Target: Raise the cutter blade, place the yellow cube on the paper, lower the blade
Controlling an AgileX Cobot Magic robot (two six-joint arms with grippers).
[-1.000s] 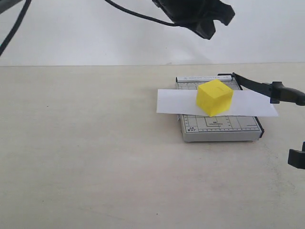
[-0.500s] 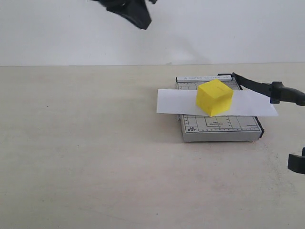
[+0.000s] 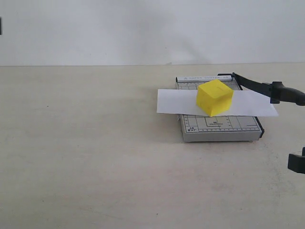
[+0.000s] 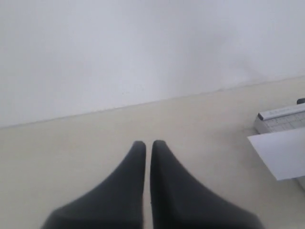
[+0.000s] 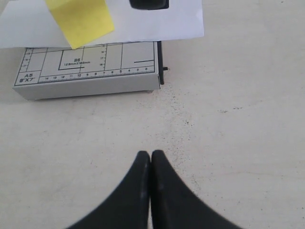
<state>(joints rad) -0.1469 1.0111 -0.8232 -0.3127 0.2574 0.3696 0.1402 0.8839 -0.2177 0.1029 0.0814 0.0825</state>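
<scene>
Changes in the exterior view since a second ago: the left arm's black bulk has left the top of the frame, and everything else sits as it did. The small yellow solid cube (image 3: 215, 98) rests on the white paper strip (image 3: 174, 101), which lies across the grey gridded cutter board (image 3: 220, 128) and overhangs both its sides. The long black cutter blade (image 3: 261, 88) slants up from the board's far right corner, with its handle above the paper's right end. Left of the board I have broad bare beige table (image 3: 90, 157). A black piece of the right arm (image 3: 296, 162) pokes in at the right edge, near the board's front corner.

Left wrist view: the left gripper (image 4: 148, 144) has its fingers pressed together with nothing between them. It hangs above the table and faces the white wall (image 4: 143, 47), well apart from the paper's corner.

Right wrist view: the right gripper (image 5: 150, 155) is likewise pressed closed and empty. It hovers over bare table and points at the board's front edge.
</scene>
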